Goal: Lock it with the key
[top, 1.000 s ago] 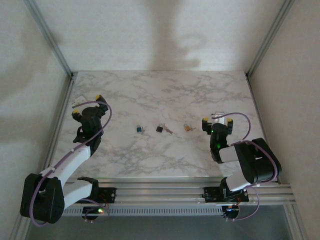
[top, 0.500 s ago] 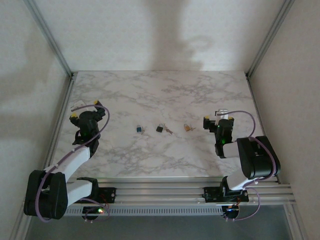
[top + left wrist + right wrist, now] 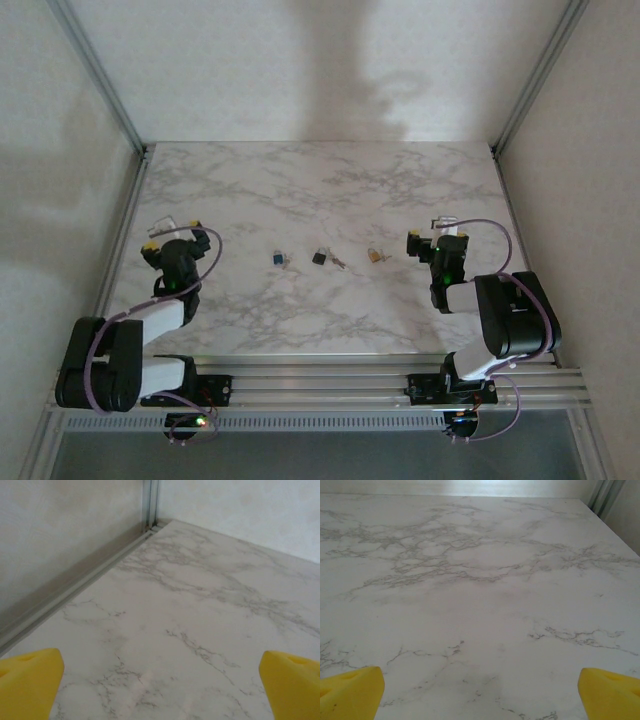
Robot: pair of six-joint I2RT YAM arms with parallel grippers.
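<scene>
Though agape, left end effector (image 3: 171, 234) empty

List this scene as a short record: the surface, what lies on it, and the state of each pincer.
surface: marble table
items: blue padlock, black padlock, brass padlock, in a row mid-table
key: likely the small metal piece right of the black padlock
left pincer: open, empty, left of the row
right pincer: open, empty, right of the row

Black-and-white arms (image 3: 150, 318) with lilac cables (image 3: 214, 248), green lights (image 3: 437, 291), yellow pincer pads (image 3: 30, 680)
</scene>
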